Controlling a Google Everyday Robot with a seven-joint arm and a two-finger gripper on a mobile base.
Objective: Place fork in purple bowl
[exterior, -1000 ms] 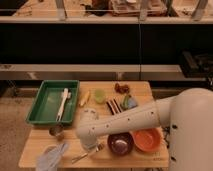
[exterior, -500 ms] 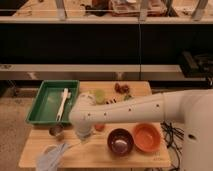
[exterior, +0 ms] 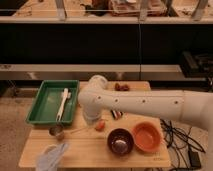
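The purple bowl (exterior: 120, 141) stands on the wooden table (exterior: 90, 150) near its front edge, just left of the orange bowl (exterior: 146, 136). My white arm reaches in from the right and bends down at a thick joint. The gripper (exterior: 91, 119) hangs at its lower end, well above the table, right of the green tray and up-left of the purple bowl. A slim pale strip that looks like the fork (exterior: 81, 130) is held in the gripper above the table, between a small metal cup and a small orange-red thing.
A green tray (exterior: 42, 106) at the left holds a white plastic utensil (exterior: 62, 102). A small metal cup (exterior: 56, 131), an orange-red item (exterior: 100, 126), a striped item (exterior: 116, 114), reddish items (exterior: 121, 86) and a crumpled pale cloth (exterior: 52, 155) lie about. Dark shelving stands behind.
The arm has swung up and back from the table's front left toward the middle. It no longer covers the purple bowl, and the gripper now sits beside the tray.
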